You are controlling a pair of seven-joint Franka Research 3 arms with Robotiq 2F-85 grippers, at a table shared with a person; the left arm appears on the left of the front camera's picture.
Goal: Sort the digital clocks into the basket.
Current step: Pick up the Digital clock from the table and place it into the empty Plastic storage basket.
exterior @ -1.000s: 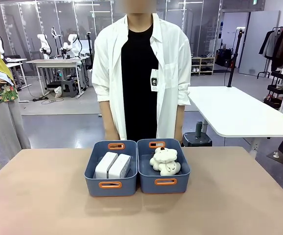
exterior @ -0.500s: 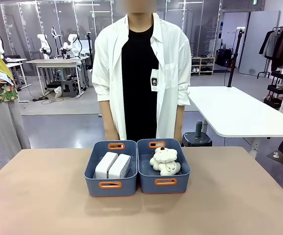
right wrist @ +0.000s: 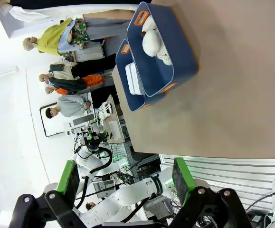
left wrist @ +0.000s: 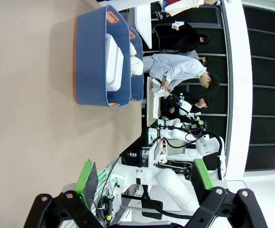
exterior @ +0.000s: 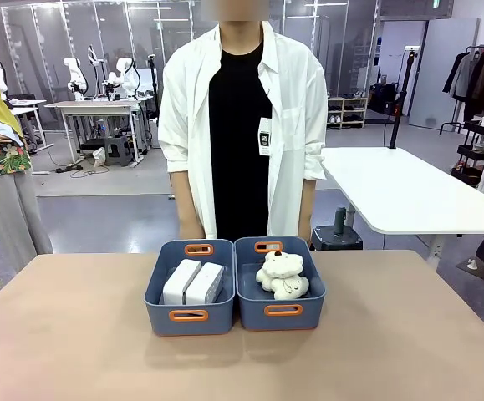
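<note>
Second blue bin (exterior: 280,311) on tan counter (exterior: 74,334) — holds cream plush toys (exterior: 282,276), stacked. Person in white shirt (exterior: 242,125) over black top stands at far edge. White table (exterior: 409,196) behind, at right — clothes rack (exterior: 476,92) beyond.

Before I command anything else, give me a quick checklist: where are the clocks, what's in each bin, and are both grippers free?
1. Both digital clocks lie side by side in the left blue basket: ok.
2. No clock left on the tan table in the front view: ok.
3. Right blue bin holds only the cream plush toys, no clock: ok.
4. Left gripper open, nothing between its green pads: ok.
5. Right gripper open and empty, well back from the bins: ok.
6. Person stands at the far edge behind the bins, hands hidden: cannot tell whether they are clear.
</note>
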